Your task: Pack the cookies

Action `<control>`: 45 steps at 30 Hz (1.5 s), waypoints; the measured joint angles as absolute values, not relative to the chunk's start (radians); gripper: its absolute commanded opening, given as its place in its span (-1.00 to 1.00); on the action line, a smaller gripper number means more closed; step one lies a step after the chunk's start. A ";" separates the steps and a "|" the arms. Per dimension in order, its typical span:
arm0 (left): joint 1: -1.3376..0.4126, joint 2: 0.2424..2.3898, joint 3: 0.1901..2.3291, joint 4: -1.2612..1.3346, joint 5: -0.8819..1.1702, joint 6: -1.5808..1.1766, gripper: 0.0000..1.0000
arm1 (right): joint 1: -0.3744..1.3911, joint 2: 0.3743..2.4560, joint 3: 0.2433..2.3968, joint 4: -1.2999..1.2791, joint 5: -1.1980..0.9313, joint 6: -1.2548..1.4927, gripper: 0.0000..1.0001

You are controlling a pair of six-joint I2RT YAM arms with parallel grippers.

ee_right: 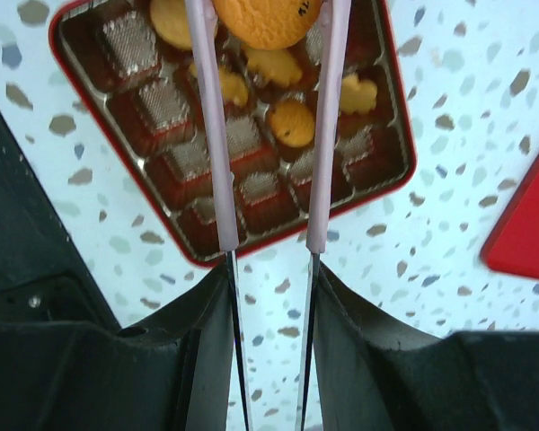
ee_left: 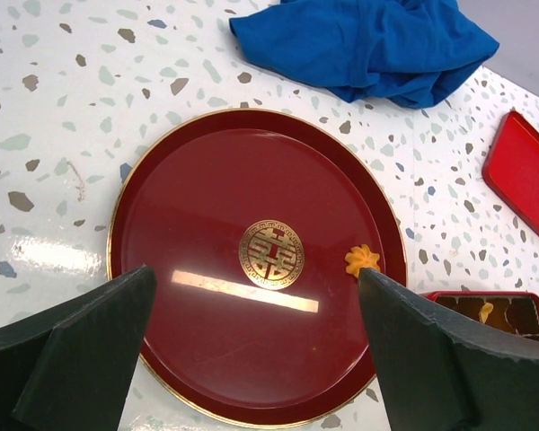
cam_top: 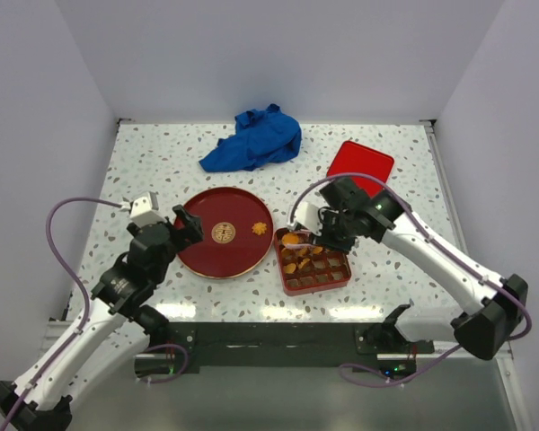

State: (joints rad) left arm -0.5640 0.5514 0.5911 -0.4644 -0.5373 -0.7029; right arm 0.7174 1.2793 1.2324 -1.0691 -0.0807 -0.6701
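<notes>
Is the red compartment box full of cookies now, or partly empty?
Partly empty. In the box, cookies lie in only a few compartments; many others are bare.

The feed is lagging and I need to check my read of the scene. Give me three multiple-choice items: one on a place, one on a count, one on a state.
1. Where does the red lid lie?
A. at the far right, beyond the box
B. closed on the box
C. at the near edge, by the arm bases

2. How many cookies lie on the dark red plate?
A. none
B. one
C. four

3. What do the tweezers in the right gripper hold?
A. nothing
B. a round cookie
C. the red lid

Answers:
1 A: the lid lies flat, apart from the box and farther back.
2 B: a single flower-shaped cookie sits near the plate's right rim.
3 B: the round cookie is pinched between the tweezer tips above the box.
</notes>
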 measured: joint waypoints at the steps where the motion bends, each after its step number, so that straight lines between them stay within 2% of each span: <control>1: -0.564 0.558 0.591 -0.454 -0.531 -0.699 1.00 | 0.712 1.257 1.218 -1.084 -0.075 -0.671 -0.55; 13: -0.564 0.615 0.562 -0.369 -0.479 -0.695 1.00 | 0.612 1.053 1.050 -1.206 -0.043 -0.675 -0.55; 25: -0.564 0.601 0.559 -0.359 -0.472 -0.695 1.00 | 0.573 1.064 0.987 -1.207 -0.041 -0.673 -0.54; 32: -0.564 0.593 0.556 -0.360 -0.471 -0.696 1.00 | 0.568 1.141 0.987 -1.181 -0.044 -0.673 -0.51; 45: -0.564 0.562 0.541 -0.366 -0.472 -0.704 1.00 | 0.567 1.191 0.989 -1.159 -0.044 -0.670 -0.22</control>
State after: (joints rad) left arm -0.5640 0.5625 0.5411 -0.3656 -0.4721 -0.7036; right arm 0.5671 1.1912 0.9890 -1.1587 -0.0444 -0.6701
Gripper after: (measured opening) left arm 0.997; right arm 0.377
